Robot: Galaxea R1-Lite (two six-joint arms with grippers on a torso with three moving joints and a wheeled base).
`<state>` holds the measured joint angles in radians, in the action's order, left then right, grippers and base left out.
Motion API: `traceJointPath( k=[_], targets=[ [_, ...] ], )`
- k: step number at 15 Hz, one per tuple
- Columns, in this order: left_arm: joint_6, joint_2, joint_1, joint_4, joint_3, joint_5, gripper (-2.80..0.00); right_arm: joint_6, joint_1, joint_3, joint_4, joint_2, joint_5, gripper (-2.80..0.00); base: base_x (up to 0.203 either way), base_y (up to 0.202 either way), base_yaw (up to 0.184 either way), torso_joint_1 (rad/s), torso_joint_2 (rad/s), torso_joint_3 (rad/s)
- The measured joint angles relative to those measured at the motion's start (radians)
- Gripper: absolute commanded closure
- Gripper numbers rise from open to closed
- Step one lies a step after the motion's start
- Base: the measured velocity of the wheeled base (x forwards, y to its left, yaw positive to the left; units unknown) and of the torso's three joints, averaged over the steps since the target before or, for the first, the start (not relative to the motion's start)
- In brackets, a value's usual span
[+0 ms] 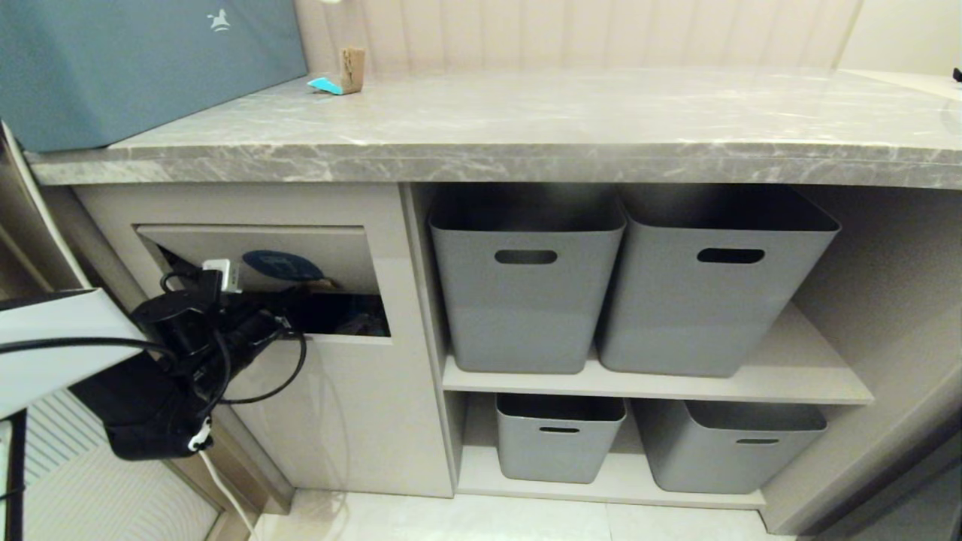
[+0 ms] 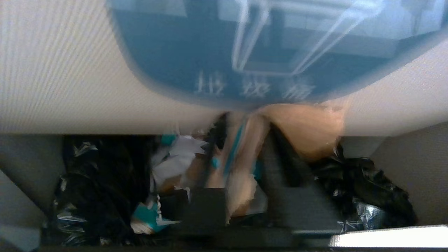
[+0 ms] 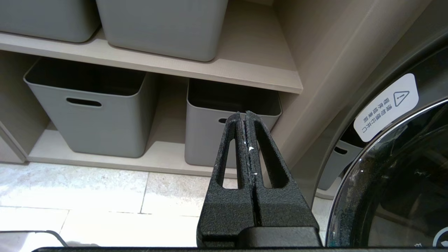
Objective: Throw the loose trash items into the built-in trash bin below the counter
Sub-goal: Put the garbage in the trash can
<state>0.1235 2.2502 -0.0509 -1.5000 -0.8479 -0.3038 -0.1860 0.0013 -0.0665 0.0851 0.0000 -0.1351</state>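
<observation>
My left gripper (image 1: 289, 324) reaches into the built-in trash bin (image 1: 353, 406) below the counter (image 1: 526, 128), pushing its flap (image 1: 255, 244) with the blue sticker (image 2: 245, 49) inward. In the left wrist view the gripper (image 2: 245, 131) is open, its fingers a little apart, and a brown scrap with a turquoise stripe (image 2: 238, 168) sits between them over the black bin liner (image 2: 105, 182). Other scraps (image 2: 150, 217) lie in the liner. Two loose trash items stay on the counter: a brown cardboard piece (image 1: 352, 70) and a turquoise bit (image 1: 325, 85). My right gripper (image 3: 246, 113) hangs shut and empty, in front of the shelves.
Grey baskets (image 1: 526, 293) (image 1: 714, 293) stand on the shelves right of the bin, with two more below (image 1: 560, 443). A large teal-blue box (image 1: 135, 60) sits on the counter's left end. A washing machine door (image 3: 392, 182) is beside my right gripper.
</observation>
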Motion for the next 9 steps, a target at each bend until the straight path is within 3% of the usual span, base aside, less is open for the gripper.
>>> traceJointPath(
  k=[9],
  targets=[
    [0.022, -0.003, 0.001, 0.0, -0.02, 0.002, -2.8, 0.0, 0.0, 0.0, 0.0, 0.0, 0.0, 0.0, 0.0, 0.0, 0.0, 0.0, 0.0, 0.0]
  ],
)
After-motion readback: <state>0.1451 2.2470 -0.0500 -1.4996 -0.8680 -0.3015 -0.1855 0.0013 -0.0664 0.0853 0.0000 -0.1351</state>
